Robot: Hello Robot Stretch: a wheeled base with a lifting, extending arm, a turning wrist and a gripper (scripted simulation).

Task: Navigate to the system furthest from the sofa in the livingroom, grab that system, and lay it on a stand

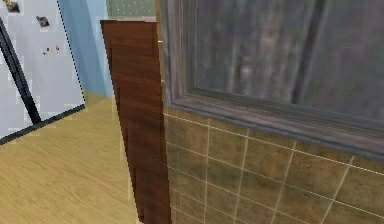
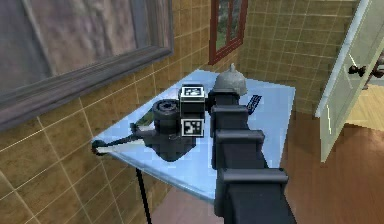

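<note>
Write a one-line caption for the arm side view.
Stretch's arm reaches over a pale blue table by a tiled wall, gripper near its edge, a grey domed thing farther along.

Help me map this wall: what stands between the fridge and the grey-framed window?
In the forward view, a tall dark wooden panel stands between the fridge and the window; a strip of blue wall shows left of the panel.

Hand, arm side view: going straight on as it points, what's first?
Probably the tiled wall under the window; the hand points left along the table, nothing visible between. Depth unclear.
</note>
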